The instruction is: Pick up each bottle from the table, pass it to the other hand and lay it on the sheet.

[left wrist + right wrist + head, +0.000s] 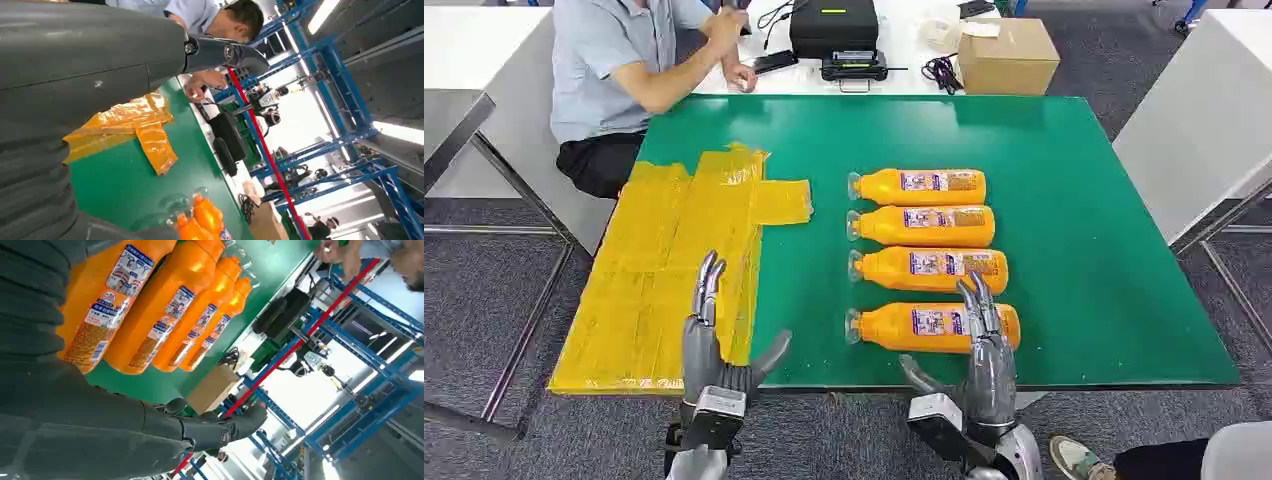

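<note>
Green table (1084,250) runs wide and bare toward three o'clock. Four orange bottles (929,226) lie in a column at its middle; the yellow sheet (664,270) overhangs the nine o'clock edge. My left hand (714,345) and right hand (984,360) hover at the near edge, fingers apart, empty.

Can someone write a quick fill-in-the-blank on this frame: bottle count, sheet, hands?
1. ____ orange bottles lie in a row on the green table.
2. The yellow sheet lies to the robot's ____ of the bottles.
3. The right hand is above the ____ bottle of the row, fingers apart, holding nothing.
4. The left hand holds ____.

Missing words: four; left; nearest; nothing
</note>
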